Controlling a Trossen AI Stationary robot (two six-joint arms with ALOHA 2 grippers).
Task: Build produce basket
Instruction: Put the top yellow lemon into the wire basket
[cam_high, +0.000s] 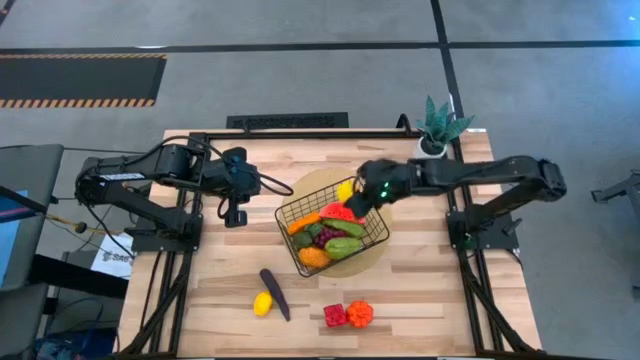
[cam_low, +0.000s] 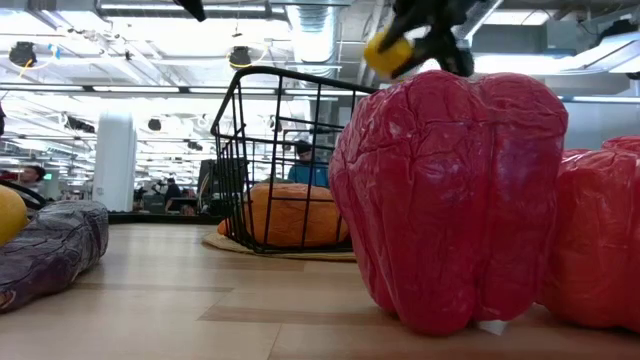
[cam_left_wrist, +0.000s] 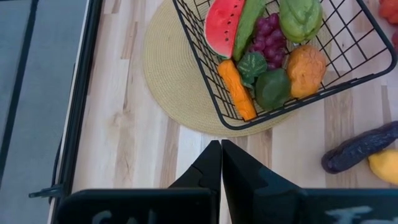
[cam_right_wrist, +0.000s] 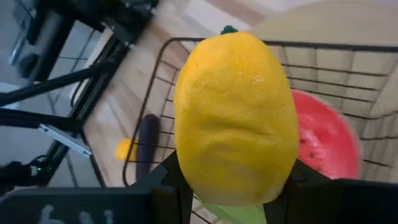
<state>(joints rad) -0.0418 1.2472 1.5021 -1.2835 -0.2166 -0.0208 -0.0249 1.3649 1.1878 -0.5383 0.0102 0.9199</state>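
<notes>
The black wire basket (cam_high: 333, 232) stands on a round tan mat and holds a watermelon slice, grapes, a carrot, green pieces and an orange. My right gripper (cam_high: 356, 196) hangs over the basket's far right rim, shut on a yellow lemon (cam_right_wrist: 236, 118). The low view shows that lemon (cam_low: 390, 52) high above the table. My left gripper (cam_left_wrist: 221, 168) hovers shut and empty over the bare table, left of the basket. A purple eggplant (cam_high: 274, 293), a second lemon (cam_high: 263, 304), a red pepper (cam_high: 335, 315) and an orange pepper (cam_high: 360, 313) lie near the front edge. My right gripper pinches the lemon between its two fingers (cam_right_wrist: 171, 177), one on each long side at the lemon's near end (cam_right_wrist: 193, 174). The fingers slant down from the table's right side and lie along the lemon, whose green-tipped end points away. The lemon is lifted clear, above the basket.
A potted green plant (cam_high: 437, 125) stands at the far right corner. The round tan mat (cam_left_wrist: 174, 74) juts out beyond the basket on its left and far sides. Bare wood lies between the basket and the loose produce at the front.
</notes>
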